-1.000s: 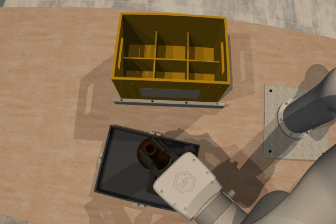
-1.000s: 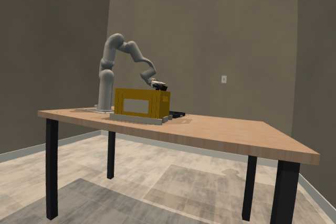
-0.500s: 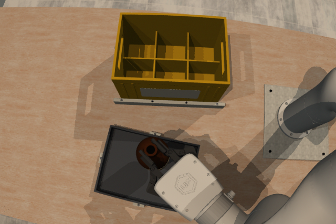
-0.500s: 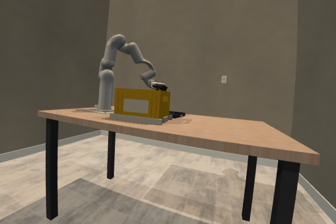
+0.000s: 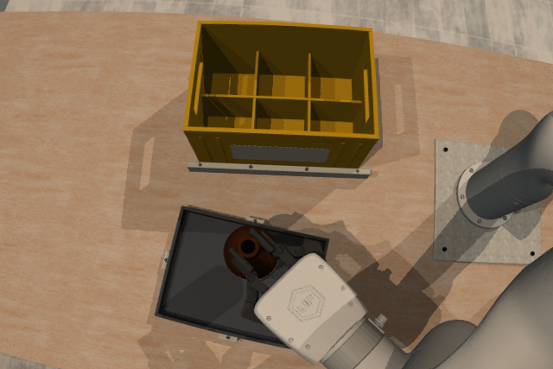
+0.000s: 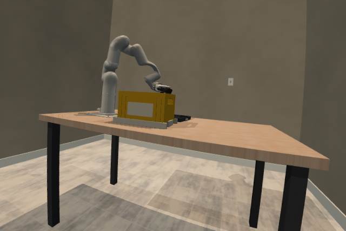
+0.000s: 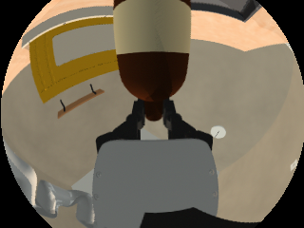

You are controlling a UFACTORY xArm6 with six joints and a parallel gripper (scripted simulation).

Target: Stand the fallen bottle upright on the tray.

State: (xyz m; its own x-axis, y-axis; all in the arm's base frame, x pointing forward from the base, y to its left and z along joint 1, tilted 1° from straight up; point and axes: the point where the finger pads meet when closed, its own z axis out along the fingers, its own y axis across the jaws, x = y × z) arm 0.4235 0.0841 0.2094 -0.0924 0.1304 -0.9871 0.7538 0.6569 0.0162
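A brown bottle with a cream label is upright, mouth up, over the dark tray. My gripper is shut on the bottle's neck and grips it from the side. In the side view the gripper is level with the crate's top edge. The bottle's lower part is hidden behind the crate there, so I cannot tell whether its base touches the tray floor. The yellow crate with its divided compartments stands behind the tray.
A grey rail runs along the crate's front side, between crate and tray. The arm's base plate is at the right of the table. The arm reaches over the tray's right corner.
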